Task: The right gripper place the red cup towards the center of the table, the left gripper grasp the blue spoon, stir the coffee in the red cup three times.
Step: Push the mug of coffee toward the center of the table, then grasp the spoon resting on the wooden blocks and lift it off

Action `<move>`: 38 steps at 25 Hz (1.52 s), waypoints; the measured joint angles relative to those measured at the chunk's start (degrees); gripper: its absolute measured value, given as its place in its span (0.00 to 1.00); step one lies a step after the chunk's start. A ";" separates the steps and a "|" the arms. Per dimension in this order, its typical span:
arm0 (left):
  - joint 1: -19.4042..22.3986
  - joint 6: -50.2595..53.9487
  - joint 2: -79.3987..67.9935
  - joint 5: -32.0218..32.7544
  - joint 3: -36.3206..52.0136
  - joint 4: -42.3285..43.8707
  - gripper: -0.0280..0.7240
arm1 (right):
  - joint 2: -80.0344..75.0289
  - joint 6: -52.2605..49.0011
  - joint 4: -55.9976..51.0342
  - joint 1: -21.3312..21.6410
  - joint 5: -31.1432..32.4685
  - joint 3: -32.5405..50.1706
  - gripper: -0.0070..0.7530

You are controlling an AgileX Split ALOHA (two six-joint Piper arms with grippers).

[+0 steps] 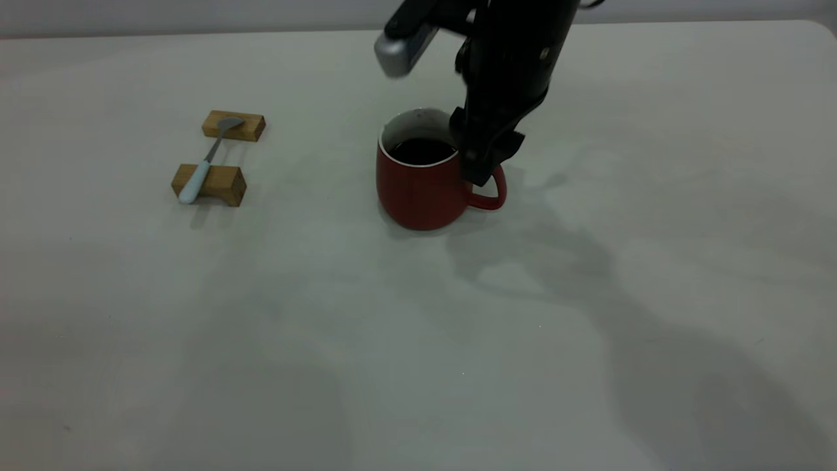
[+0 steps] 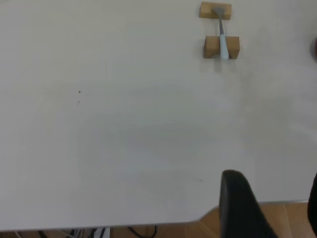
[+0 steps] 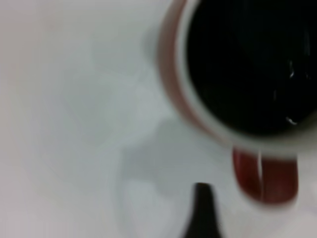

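While the right gripper (image 1: pixel 480 171) reaches down from above at the handle side of the red cup (image 1: pixel 422 186), its dark tip sits just above the loop handle, right beside the cup's rim; its fingers are spread, not closed on the handle, though only one black finger shows in the exterior view and the wrist view shows just a single dark tip (image 3: pixel 200 210) next to the handle. Directly beneath and beside that gripper, the cup stands upright on the table (image 1: pixel 418 340), roughly mid-table, with the coffee (image 1: pixel 422 150) filling its white interior; in the right wrist view the cup (image 3: pixel 267 178) and its dark liquid (image 3: pixel 247 64) lie close under the camera. Well away from the right gripper, on the far side of the cup from it, the blue spoon (image 1: pixel 208 160) lies bridged across two wooden blocks (image 1: pixel 209 184), its pale handle over the nearer block and its metal bowl resting on the farther one. From the left gripper (image 2: pixel 270 208), of which two dark fingers stand apart with nothing between them at the table's edge, the spoon (image 2: pixel 221 34) and blocks (image 2: pixel 221 47) are far off across bare tabletop.
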State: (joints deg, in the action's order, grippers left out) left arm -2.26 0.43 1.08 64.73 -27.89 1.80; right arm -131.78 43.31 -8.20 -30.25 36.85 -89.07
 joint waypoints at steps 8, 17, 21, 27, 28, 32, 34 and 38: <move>0.00 0.00 0.00 0.04 0.00 0.00 0.58 | 22.12 -15.77 2.41 2.61 26.08 -0.05 0.93; 0.00 0.00 0.00 0.04 0.00 0.00 0.58 | 45.44 -30.04 7.80 2.73 33.16 4.83 0.91; 0.00 0.00 0.00 0.04 0.00 0.00 0.58 | 56.38 -33.81 7.80 2.73 33.49 15.73 0.91; 0.00 0.00 0.00 0.04 0.00 0.00 0.58 | 77.19 -38.10 7.80 2.79 33.95 35.11 0.90; 0.00 0.00 0.00 0.04 0.00 0.00 0.58 | 81.36 -38.23 7.71 3.17 33.68 38.29 0.90; 0.00 0.00 0.00 0.04 0.00 0.00 0.58 | 95.80 -38.34 6.30 9.78 29.02 49.00 0.89; 0.00 0.00 0.00 0.04 0.00 0.00 0.58 | 102.47 -38.34 6.13 14.35 27.54 52.91 0.89; 0.00 0.00 0.00 0.04 0.00 0.00 0.58 | 113.17 -38.51 5.60 22.79 26.96 57.46 0.88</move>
State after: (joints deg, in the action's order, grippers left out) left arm -2.26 0.43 1.08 64.77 -27.89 1.80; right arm -18.62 4.79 -2.61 -7.47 63.81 -31.60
